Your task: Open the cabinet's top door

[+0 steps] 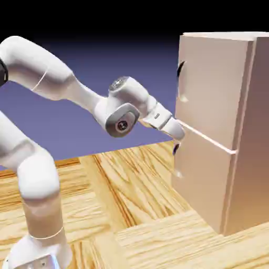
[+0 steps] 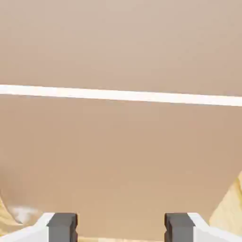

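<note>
The gripper (image 2: pixel 120 228) has its fingers (image 2: pixel 62 227) spread wide, holding nothing. Ahead of them, very close, is the cabinet (image 1: pixel 239 157) front, at the seam under the top door (image 1: pixel 213 86). Its handle (image 1: pixel 180 69) sits well above the fingertips.

cabinet (image 1: pixel 210 115): plain panels, no readable text or label
arm (image 1: pixel 47 79): bare white shell, no brand or number
table (image 1: pixel 131 210): wood grain only, no signs
</note>
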### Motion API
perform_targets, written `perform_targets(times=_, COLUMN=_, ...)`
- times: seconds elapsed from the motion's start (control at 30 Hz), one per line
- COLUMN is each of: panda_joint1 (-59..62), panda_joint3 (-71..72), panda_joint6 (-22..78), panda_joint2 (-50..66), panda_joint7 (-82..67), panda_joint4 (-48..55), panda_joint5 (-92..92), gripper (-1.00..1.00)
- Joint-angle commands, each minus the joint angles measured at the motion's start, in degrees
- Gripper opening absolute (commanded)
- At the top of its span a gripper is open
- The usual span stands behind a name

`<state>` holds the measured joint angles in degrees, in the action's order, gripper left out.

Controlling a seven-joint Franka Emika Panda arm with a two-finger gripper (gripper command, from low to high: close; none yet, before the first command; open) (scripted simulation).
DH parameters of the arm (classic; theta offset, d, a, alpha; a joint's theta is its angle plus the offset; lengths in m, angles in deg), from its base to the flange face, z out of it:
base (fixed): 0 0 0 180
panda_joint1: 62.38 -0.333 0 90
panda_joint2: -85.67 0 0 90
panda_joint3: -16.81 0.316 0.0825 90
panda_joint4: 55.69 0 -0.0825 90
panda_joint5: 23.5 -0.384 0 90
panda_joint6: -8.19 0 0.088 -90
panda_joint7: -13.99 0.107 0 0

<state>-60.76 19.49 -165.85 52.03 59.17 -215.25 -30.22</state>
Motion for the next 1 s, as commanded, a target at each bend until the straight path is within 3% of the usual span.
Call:
perform_targets(times=0.0, panda_joint1=0.9, panda_joint3=1.0, panda_joint6=0.0, panda_joint2=-0.4, panda_joint7=1.0, panda_joint4=0.5, panda_joint5=-2.5, gripper=0.0)
perform_targets(times=0.97, panda_joint1=25.6, panda_joint3=29.8, panda_joint6=-0.3, panda_joint2=-10.9, panda_joint7=30.2, panda_joint4=16.0, panda_joint5=-74.8, gripper=0.0)
